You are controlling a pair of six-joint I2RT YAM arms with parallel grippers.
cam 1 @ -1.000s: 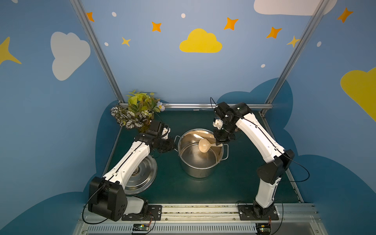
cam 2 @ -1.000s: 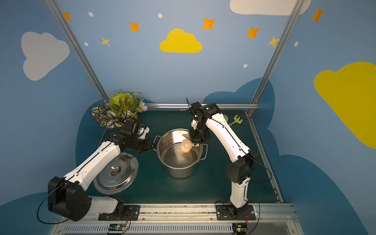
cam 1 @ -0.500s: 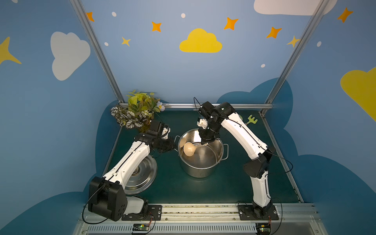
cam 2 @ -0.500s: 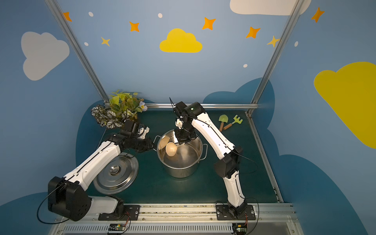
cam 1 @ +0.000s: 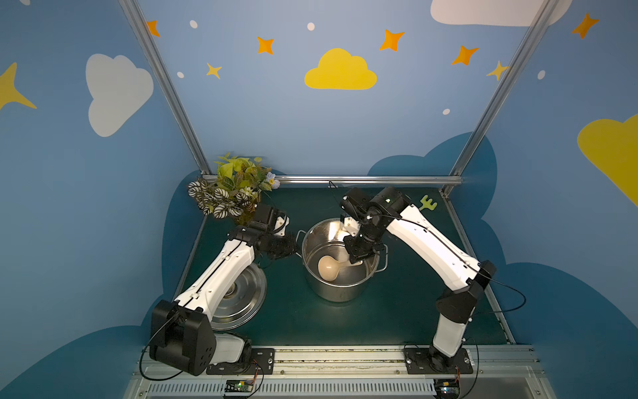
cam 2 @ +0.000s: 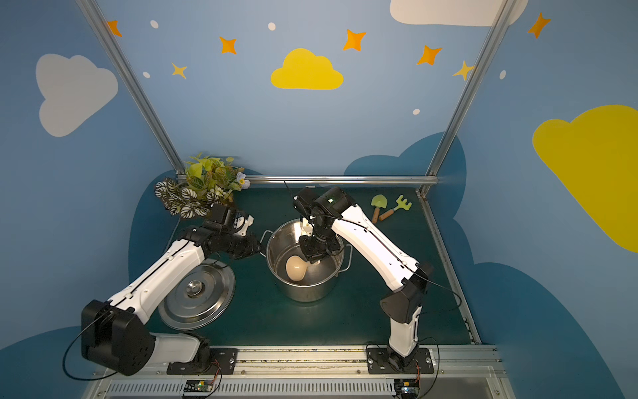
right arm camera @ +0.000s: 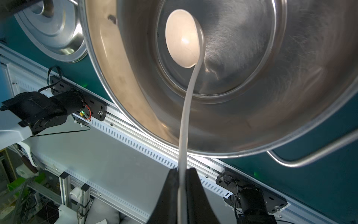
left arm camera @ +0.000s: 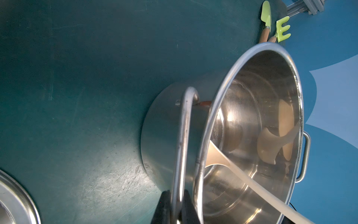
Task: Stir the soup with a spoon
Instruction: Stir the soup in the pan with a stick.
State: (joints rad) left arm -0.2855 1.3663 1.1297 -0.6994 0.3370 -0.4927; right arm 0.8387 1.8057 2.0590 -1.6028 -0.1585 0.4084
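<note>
A: How much free room is on the table (cam 1: pixel 397 317)?

B: The dark green table is bare in front of the steel pot (cam 1: pixel 340 292) and on its right side, up to the metal rail (cam 2: pixel 439 241) at the edge. On the left, the lid (cam 2: pixel 196 300) lies flat, knob up, near the pot but apart from it. The plant (cam 1: pixel 234 193) fills the far left corner. The toy shovel (cam 2: pixel 378 204) and toy rake (cam 2: pixel 402 203) lie side by side in the far right corner, well apart from the pot.

A: And the arms?

B: The left arm (cam 1: pixel 221 276) stretches forward over the lid. The left gripper (left arm camera: pixel 176 195) is clamped on the pot's side handle (left arm camera: pixel 184 135). The right arm (cam 1: pixel 431 248) bends at the elbow and reaches over the pot, wrist pointing down. The right gripper (right arm camera: pixel 182 172) pinches the thin handle of the spoon (right arm camera: pixel 183 38). The spoon's round bowl is low inside the pot, a little left of the middle. Whether it touches the bottom, I cannot tell.
</note>
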